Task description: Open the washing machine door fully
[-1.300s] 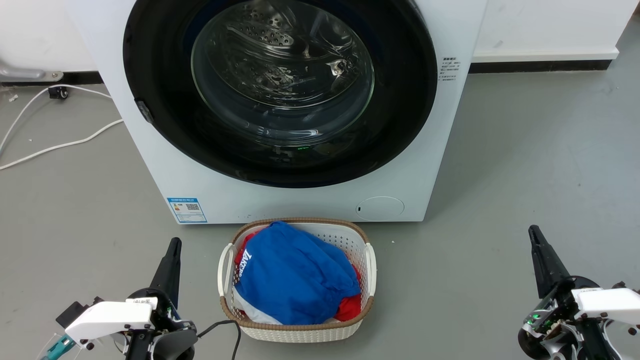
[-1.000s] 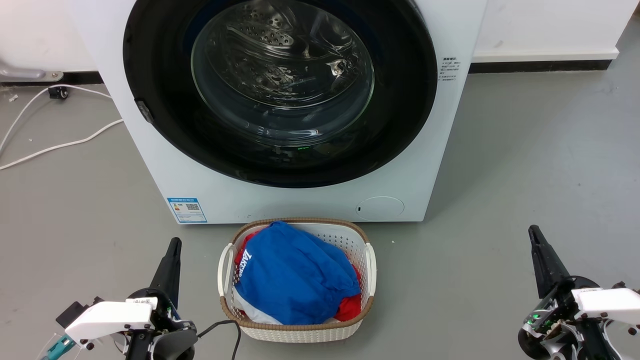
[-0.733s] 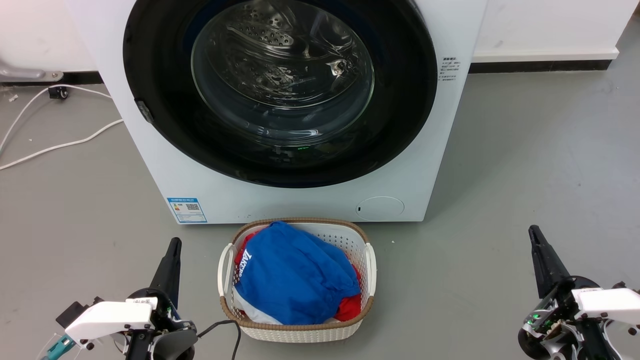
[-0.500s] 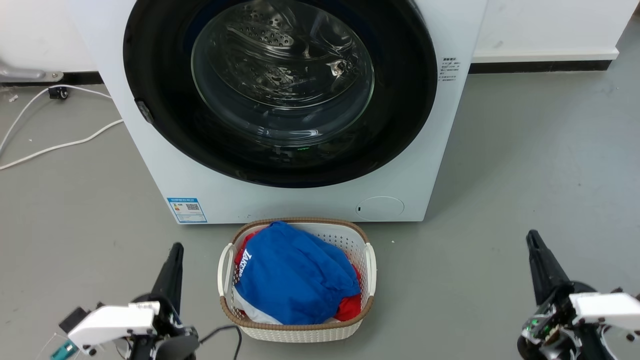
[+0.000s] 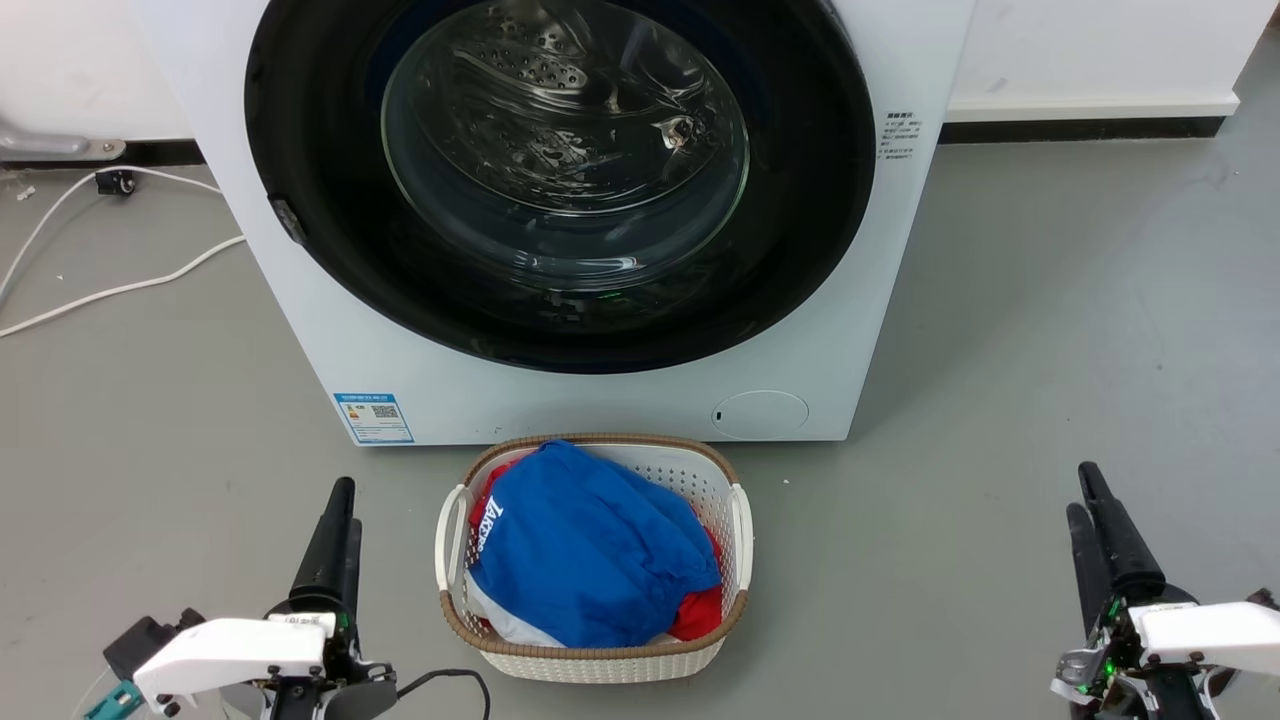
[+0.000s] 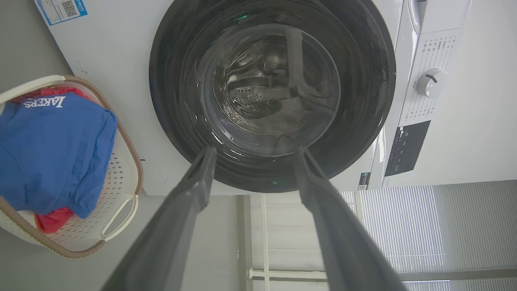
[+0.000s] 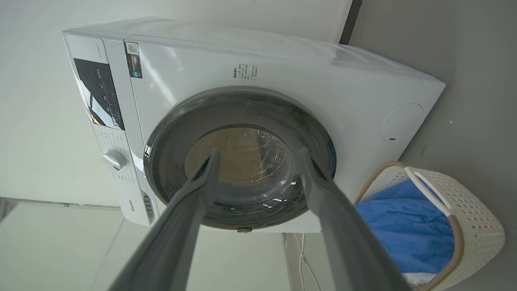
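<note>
Straight ahead, the washing machine door (image 5: 565, 150) lies shut on the washing machine (image 5: 300, 330), whose blue label (image 5: 374, 418) carries a QR code. Left gripper (image 5: 338, 492) and right gripper (image 5: 1082, 492) hover well short of it, fingers spread, empty (the blue garment (image 5: 590, 550) in the basket (image 5: 741, 530) reads "LAKERS").

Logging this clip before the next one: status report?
Left gripper and right gripper open, empty. Washing machine door shut, untouched. Laundry basket sits right before the door.

The big round black washing machine door (image 5: 800, 200) is shut. It sits flat on the white washing machine (image 5: 330, 340)
</note>
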